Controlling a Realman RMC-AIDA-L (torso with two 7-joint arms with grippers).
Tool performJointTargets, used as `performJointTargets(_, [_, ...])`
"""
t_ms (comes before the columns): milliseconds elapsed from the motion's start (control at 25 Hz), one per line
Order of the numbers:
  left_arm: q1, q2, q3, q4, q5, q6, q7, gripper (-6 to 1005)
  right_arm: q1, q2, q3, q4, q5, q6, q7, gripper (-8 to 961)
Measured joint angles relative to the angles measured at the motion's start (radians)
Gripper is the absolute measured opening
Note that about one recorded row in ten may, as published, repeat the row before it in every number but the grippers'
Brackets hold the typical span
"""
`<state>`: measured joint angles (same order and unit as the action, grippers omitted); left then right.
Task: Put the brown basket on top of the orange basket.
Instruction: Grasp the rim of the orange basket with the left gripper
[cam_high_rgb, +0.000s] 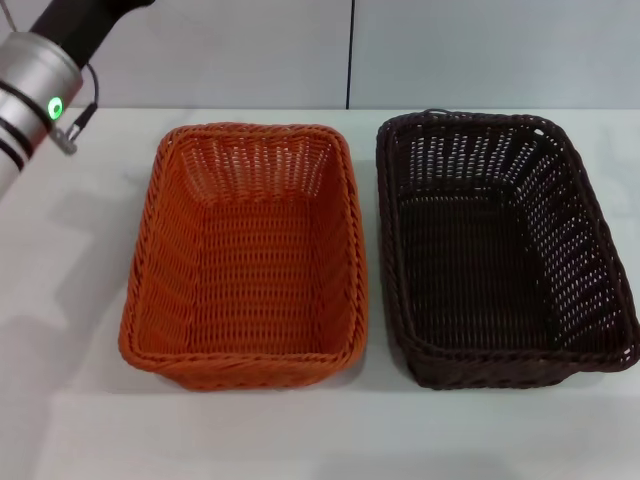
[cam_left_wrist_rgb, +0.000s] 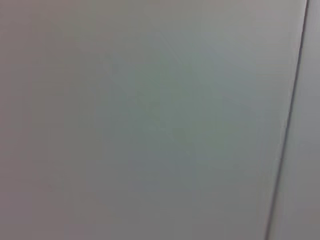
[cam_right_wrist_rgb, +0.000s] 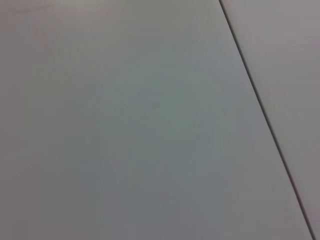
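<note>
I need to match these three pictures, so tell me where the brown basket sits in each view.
Head view: the brown basket stands on the table, right of the orange basket, close beside it with a narrow gap.
Left wrist view: not in it; only a pale wall panel with a dark seam.
Right wrist view: not in it; again only a pale panel and dark seam.
Shared landmark: a dark vertical seam also crosses the wall behind the baskets; possibly the same one.
</note>
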<state>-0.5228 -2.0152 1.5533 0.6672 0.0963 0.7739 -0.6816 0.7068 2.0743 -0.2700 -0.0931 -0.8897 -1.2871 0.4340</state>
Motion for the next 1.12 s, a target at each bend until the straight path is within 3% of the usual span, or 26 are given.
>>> performJointTargets(80, [0.006, 0.047, 0.007, 0.107, 0.167, -0.11, -0.234, 840, -0.003, 0.0, 0.0, -0.004, 0.0, 0.0, 0.0, 533])
performJointTargets(160, [0.006, 0.047, 0.007, 0.107, 0.167, -0.11, -0.234, 840, -0.005, -0.001, 0.0, -0.005, -0.001, 0.001, 0.0, 533])
performJointTargets(200, [0.007, 0.091, 0.001, 0.178, 0.392, -0.162, -0.515, 840, -0.005, -0.001, 0.0, -0.005, -0.001, 0.001, 0.0, 533])
performJointTargets(240, [0.007, 0.091, 0.001, 0.178, 0.392, -0.162, -0.515, 840, -0.006, -0.001, 0.0, -0.005, -0.001, 0.001, 0.0, 533])
performJointTargets(320, [0.0, 0.13, -0.032, 0.228, 0.671, -0.145, -0.81, 840, -0.007, -0.001, 0.0, -0.005, -0.001, 0.002, 0.0, 533])
performJointTargets(400, [0.0, 0.13, -0.032, 0.228, 0.671, -0.145, -0.81, 840, -0.008, -0.002, -0.001, -0.005, -0.002, 0.002, 0.0, 533])
performJointTargets(440, [-0.016, 0.158, -0.115, 0.253, 0.94, -0.037, -1.093, 840, -0.009, -0.002, -0.002, -0.004, -0.002, 0.002, 0.0, 532])
performJointTargets(480, [-0.032, 0.16, -0.183, 0.256, 1.079, 0.041, -1.199, 841, -0.011, -0.002, -0.002, -0.004, -0.002, 0.002, 0.0, 532])
performJointTargets(560, [-0.032, 0.16, -0.183, 0.256, 1.079, 0.041, -1.199, 841, -0.017, -0.001, -0.003, -0.002, -0.003, 0.002, 0.0, 532])
performJointTargets(640, [-0.085, 0.148, -0.37, 0.275, 1.449, 0.233, -1.441, 841, -0.019, -0.001, -0.003, 0.0, -0.003, 0.002, 0.0, 532])
performJointTargets(680, [-0.101, 0.144, -0.408, 0.295, 1.555, 0.282, -1.504, 841, -0.022, -0.001, -0.003, 0.001, -0.003, 0.002, 0.0, 532])
performJointTargets(720, [-0.11, 0.142, -0.428, 0.309, 1.617, 0.311, -1.546, 841, -0.024, 0.0, -0.003, 0.001, -0.003, 0.003, 0.0, 532])
performJointTargets(800, [-0.11, 0.142, -0.428, 0.309, 1.617, 0.311, -1.546, 841, -0.03, -0.001, -0.003, 0.001, -0.003, 0.009, 0.0, 532])
performJointTargets(840, [-0.122, 0.141, -0.467, 0.429, 1.872, 0.409, -1.755, 841, -0.031, 0.0, -0.003, 0.001, -0.003, 0.011, 0.0, 532])
performJointTargets(920, [-0.122, 0.139, -0.47, 0.496, 1.993, 0.456, -1.85, 841, -0.035, 0.0, -0.003, 0.002, -0.003, 0.015, 0.0, 532])
performJointTargets(960, [-0.118, 0.128, -0.474, 0.586, 2.14, 0.525, -1.962, 841, -0.041, 0.0, -0.003, 0.002, -0.003, 0.016, 0.0, 532])
performJointTargets(1040, [-0.115, 0.117, -0.479, 0.614, 2.182, 0.552, -1.989, 841, -0.045, 0.0, -0.003, 0.002, -0.003, 0.016, 0.0, 532])
performJointTargets(1120, [-0.11, 0.082, -0.502, 0.665, 2.256, 0.602, -2.023, 841, -0.051, 0.001, 0.001, 0.0, -0.002, 0.016, 0.0, 532])
